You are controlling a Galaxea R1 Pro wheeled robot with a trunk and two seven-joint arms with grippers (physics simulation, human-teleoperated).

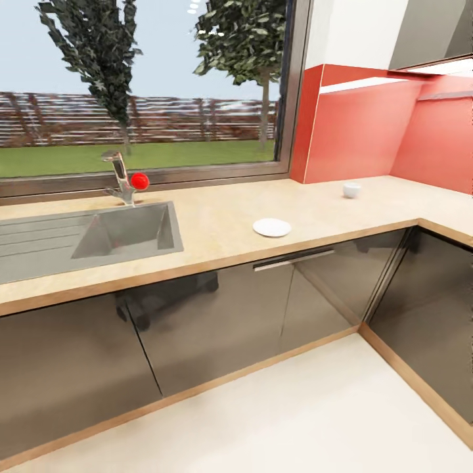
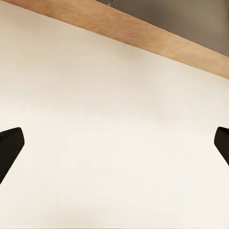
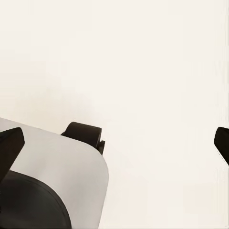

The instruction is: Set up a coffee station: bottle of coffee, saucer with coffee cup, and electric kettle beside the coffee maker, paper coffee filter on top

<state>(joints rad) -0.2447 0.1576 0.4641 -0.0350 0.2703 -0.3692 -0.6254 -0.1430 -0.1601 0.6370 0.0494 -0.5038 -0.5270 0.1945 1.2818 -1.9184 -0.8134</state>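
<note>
In the head view the light-wood countertop point(image 1: 223, 226) runs across above grey glossy cabinet fronts. A white saucer point(image 1: 272, 227) lies on it near the front edge. Farther back to the right, close to the red wall, stands the white coffee cup point(image 1: 352, 190), apart from the saucer. The coffee maker, the bottle of coffee, the paper coffee filter and the electric kettle are out of view. My left gripper point(image 2: 114, 148) is open over pale floor, its dark fingertips point(image 2: 10, 145) wide apart. My right gripper point(image 3: 114, 145) is also open, with nothing between its fingers.
A steel sink point(image 1: 98, 233) with a faucet point(image 1: 120, 176) bearing a red knob sits at the counter's left, under a window. The counter turns a corner at the right point(image 1: 447, 217). Pale floor point(image 1: 295, 414) spreads in front. The robot's white base and a black wheel point(image 3: 86, 136) lie below the right gripper.
</note>
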